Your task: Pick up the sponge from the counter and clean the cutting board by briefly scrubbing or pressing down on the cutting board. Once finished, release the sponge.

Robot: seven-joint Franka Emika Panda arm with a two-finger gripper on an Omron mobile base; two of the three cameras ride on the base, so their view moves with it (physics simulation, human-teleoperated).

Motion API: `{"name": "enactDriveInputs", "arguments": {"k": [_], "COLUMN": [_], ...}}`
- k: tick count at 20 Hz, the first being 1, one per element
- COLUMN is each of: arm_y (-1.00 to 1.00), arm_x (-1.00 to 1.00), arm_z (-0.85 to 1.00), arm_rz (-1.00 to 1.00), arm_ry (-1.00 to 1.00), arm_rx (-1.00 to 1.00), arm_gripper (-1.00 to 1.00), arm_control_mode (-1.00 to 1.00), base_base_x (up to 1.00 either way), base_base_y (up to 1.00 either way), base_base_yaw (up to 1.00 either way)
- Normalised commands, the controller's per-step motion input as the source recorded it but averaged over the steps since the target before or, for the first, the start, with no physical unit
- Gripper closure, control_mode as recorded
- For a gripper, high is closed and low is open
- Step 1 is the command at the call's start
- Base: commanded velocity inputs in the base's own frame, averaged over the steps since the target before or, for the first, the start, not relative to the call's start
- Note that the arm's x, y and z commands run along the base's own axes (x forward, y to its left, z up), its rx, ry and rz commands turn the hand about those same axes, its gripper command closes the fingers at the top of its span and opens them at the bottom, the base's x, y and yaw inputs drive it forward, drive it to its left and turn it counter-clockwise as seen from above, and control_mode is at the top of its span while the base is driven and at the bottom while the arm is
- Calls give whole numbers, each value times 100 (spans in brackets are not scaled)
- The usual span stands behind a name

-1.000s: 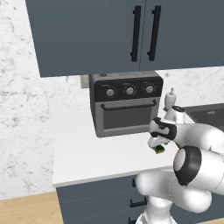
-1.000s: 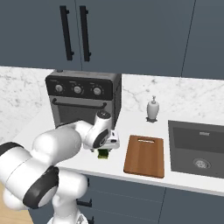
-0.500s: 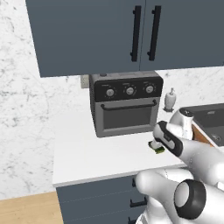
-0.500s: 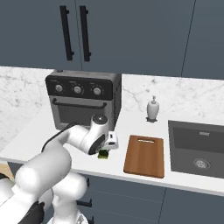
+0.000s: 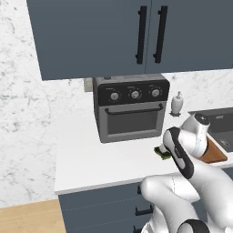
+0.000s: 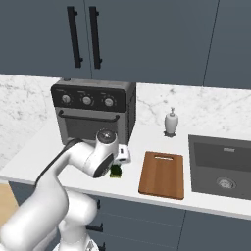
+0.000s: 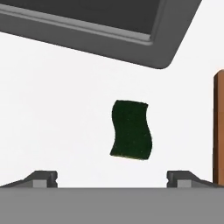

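The gripper (image 7: 112,177) hung spread wide and empty above the sponge (image 7: 131,129), mid-frame on the counter (image 7: 57,109). The cutting board (image 7: 219,127) showed at the right edge. A good pick meant descending straight, fingers straddling the sponge's narrow sides before closing.

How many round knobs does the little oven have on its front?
3. They sit in a row along the top panel of the toaster oven: left knob, middle knob, right knob. None look hidden.
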Motion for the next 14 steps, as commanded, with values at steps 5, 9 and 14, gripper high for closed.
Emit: {"name": "enactDriveInputs", "arguments": {"k": [5,9,14], "arm_y": [0,-5,-20], "arm_x": [-6,-6,-14], "arm_z": [36,31,27], "arm_rz": [0,0,-1], "arm_ry": [-6,-3,-2], "arm_rx": [3,4,5], "arm_gripper": [-100,-100,-100], "arm_control_mode": [-100,-100,-100], "base_base_x": [0,0,0], "base_base_y": [0,0,0], "base_base_yaw": [0,0,0]}}
